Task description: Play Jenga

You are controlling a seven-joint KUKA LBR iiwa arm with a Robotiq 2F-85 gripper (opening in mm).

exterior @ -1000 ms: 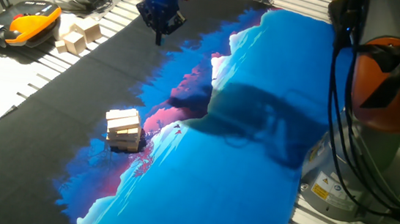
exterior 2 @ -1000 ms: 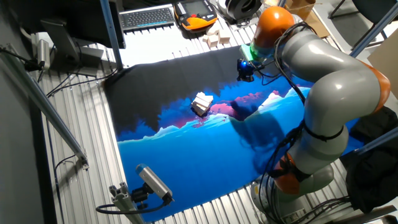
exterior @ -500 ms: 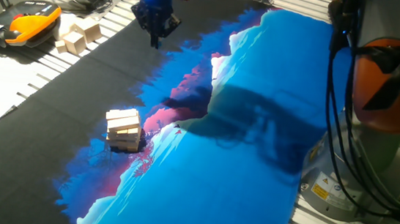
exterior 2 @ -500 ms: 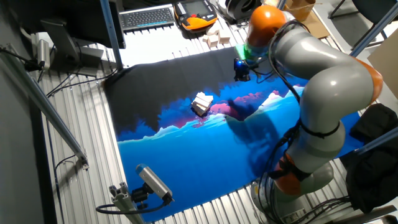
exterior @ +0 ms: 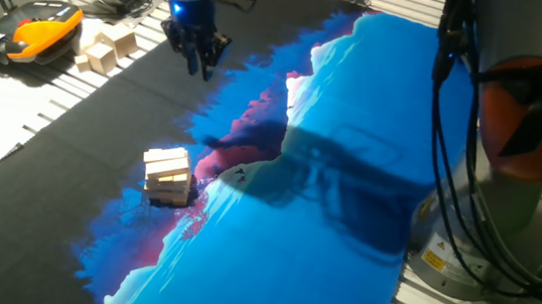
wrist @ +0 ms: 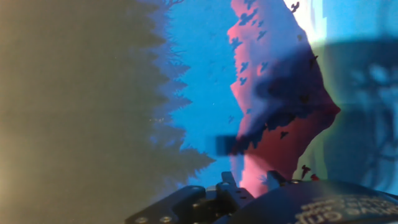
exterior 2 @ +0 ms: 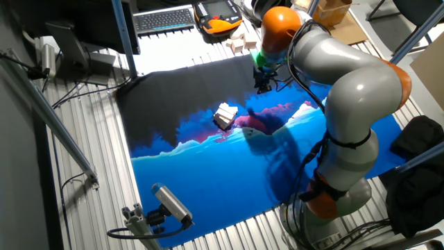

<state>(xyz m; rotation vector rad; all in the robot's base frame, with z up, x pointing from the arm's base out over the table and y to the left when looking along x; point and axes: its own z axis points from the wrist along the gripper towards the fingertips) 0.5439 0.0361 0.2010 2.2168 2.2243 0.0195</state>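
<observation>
The Jenga tower is a short stack of pale wooden blocks standing on the mat where black meets pink and blue; it also shows in the other fixed view. My gripper hangs above the black part of the mat, well beyond the tower and apart from it, fingers pointing down and partly open with nothing between them. It also shows in the other fixed view. The hand view shows only the mat's black, blue and pink print and the blurred fingertips; the tower is out of that view.
A cluster of loose pale wooden blocks lies off the mat near an orange and black pendant. A keyboard lies at the table's far side. The arm's base and its cables stand at the mat's right edge.
My gripper has moved left across the far part of the mat, over the black area. The tower has not moved.
</observation>
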